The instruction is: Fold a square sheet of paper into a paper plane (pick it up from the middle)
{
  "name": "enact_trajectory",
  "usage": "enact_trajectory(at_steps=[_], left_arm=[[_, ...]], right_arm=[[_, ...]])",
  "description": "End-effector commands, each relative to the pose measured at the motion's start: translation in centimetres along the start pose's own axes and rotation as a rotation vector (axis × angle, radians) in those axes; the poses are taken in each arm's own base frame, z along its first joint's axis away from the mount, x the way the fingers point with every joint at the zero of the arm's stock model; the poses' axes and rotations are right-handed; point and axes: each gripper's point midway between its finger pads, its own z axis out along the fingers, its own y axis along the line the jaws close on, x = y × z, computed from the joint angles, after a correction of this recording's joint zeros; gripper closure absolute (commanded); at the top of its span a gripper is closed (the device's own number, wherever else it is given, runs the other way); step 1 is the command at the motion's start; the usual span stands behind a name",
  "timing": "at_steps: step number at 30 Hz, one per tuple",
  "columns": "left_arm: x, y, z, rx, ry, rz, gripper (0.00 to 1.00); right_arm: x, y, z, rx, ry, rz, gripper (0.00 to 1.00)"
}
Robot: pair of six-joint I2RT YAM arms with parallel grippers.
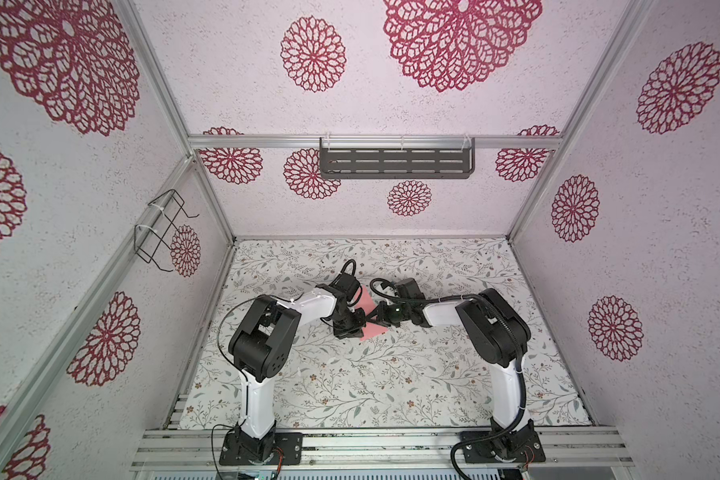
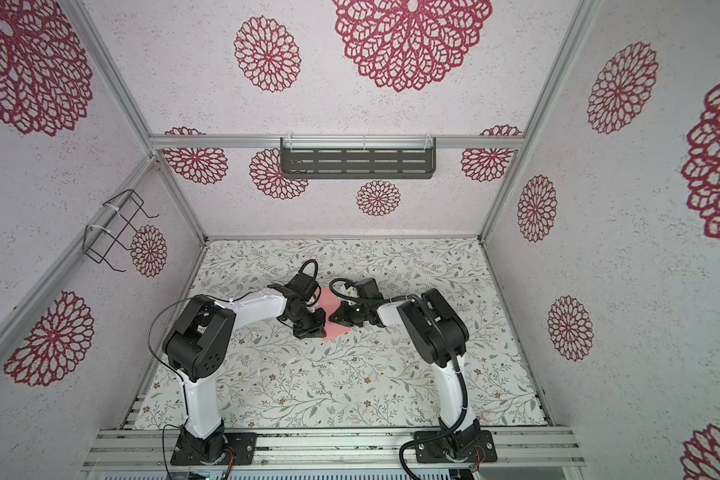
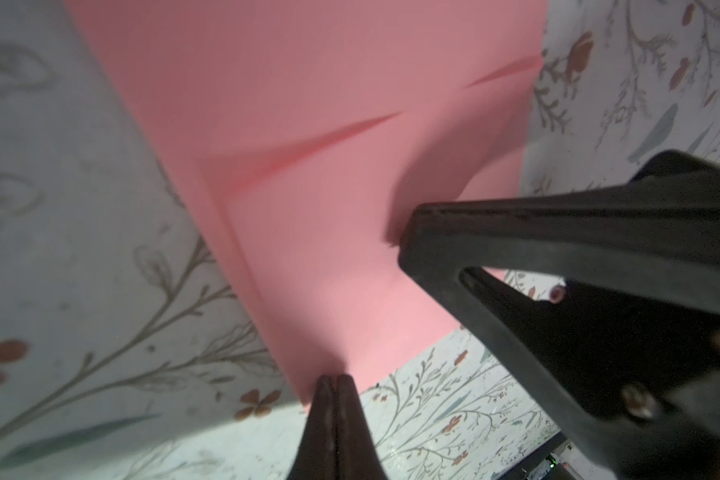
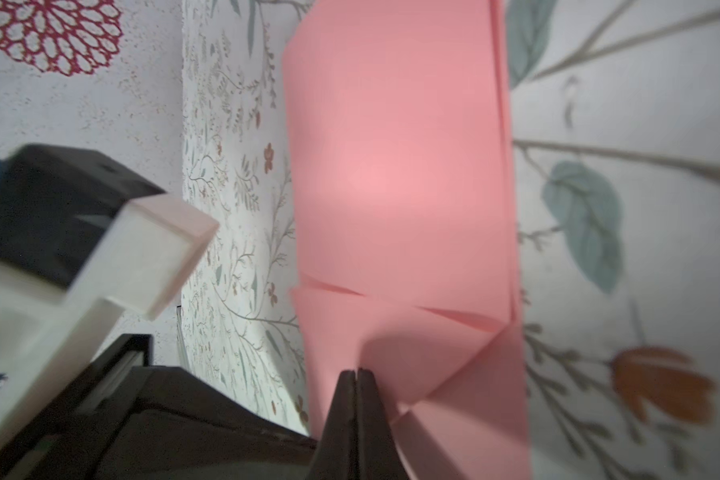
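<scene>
The square sheet of paper (image 1: pixel 373 333) (image 2: pixel 336 332) is salmon-pink and lies on the floral table between the two arms, folded into layers with angled flaps and creases. My left gripper (image 1: pixel 361 325) (image 2: pixel 322 326) is shut, and in the left wrist view its tips (image 3: pixel 335 380) sit at the paper's (image 3: pixel 308 208) near edge. Whether paper is pinched there cannot be told. My right gripper (image 1: pixel 373 318) (image 2: pixel 330 318) is shut too. Its tips (image 4: pixel 356 372) rest on the paper (image 4: pixel 391 166) beside a triangular flap. No paper plane shows.
The floral table cover (image 1: pixel 391 382) stretches towards the front. A grey slotted shelf (image 1: pixel 395 162) hangs on the back wall and a black wire rack (image 1: pixel 163 228) on the left wall. Aluminium rails (image 1: pixel 375 444) carry both arm bases.
</scene>
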Motion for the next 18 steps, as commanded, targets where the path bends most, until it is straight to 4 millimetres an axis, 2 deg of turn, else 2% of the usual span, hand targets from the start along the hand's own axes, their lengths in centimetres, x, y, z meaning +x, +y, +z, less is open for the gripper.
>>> enact_trajectory(at_steps=[1,4,13,14,18], left_arm=[[2.4,3.5,1.6,-0.142,0.079,-0.011,1.00],[2.8,3.4,1.6,-0.164,0.085,0.004,1.00],[5.2,4.1,1.0,-0.193,0.125,0.025,1.00],[5.0,3.2,0.0,-0.163,0.105,0.040,1.00],[4.4,1.6,-1.2,-0.113,0.086,0.073,1.00]], right_arm=[[-0.1,-1.3,0.1,0.062,0.001,0.071,1.00],[0.2,-2.5,0.2,0.107,0.011,0.109,1.00],[0.1,-2.8,0.3,0.105,0.003,0.148,1.00],[0.0,-2.7,0.3,0.104,0.002,0.150,1.00],[-0.5,-2.1,0.2,0.082,-0.008,0.142,1.00]])
